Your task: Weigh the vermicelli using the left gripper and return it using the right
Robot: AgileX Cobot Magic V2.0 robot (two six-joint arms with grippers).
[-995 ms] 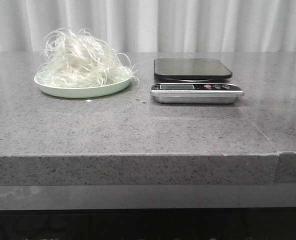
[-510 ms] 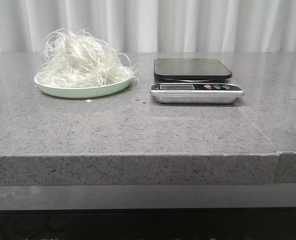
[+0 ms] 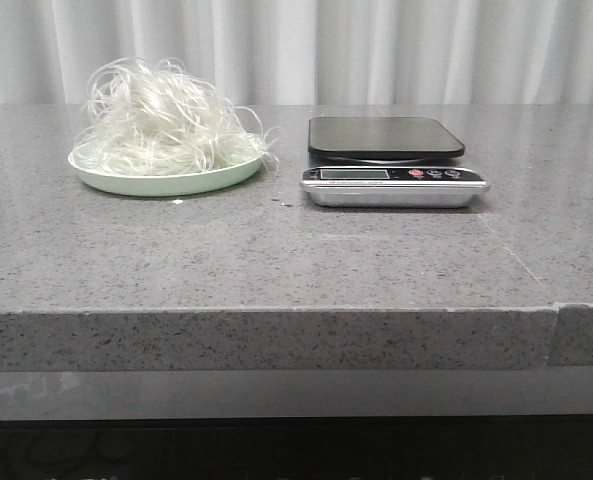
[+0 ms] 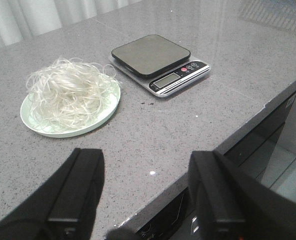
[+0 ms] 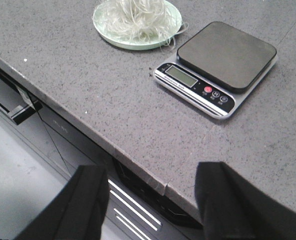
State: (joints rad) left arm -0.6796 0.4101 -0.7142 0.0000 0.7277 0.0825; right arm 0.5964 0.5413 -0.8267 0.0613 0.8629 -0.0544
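The vermicelli (image 3: 161, 118) is a fluffy white mound on a pale green plate (image 3: 166, 183) at the back left of the counter; it also shows in the left wrist view (image 4: 68, 92) and the right wrist view (image 5: 138, 14). The kitchen scale (image 3: 391, 160) stands to its right with a bare black platform (image 4: 150, 53), also in the right wrist view (image 5: 226, 50). My left gripper (image 4: 148, 187) is open and empty, above the counter's front edge, well short of the plate. My right gripper (image 5: 152, 200) is open and empty, over the front edge before the scale. Neither gripper shows in the front view.
The grey speckled counter (image 3: 276, 250) has a seam near its right front corner (image 3: 554, 310). White curtains (image 3: 376, 50) hang behind. Dark cabinet fronts (image 5: 48, 135) lie below the counter's front edge.
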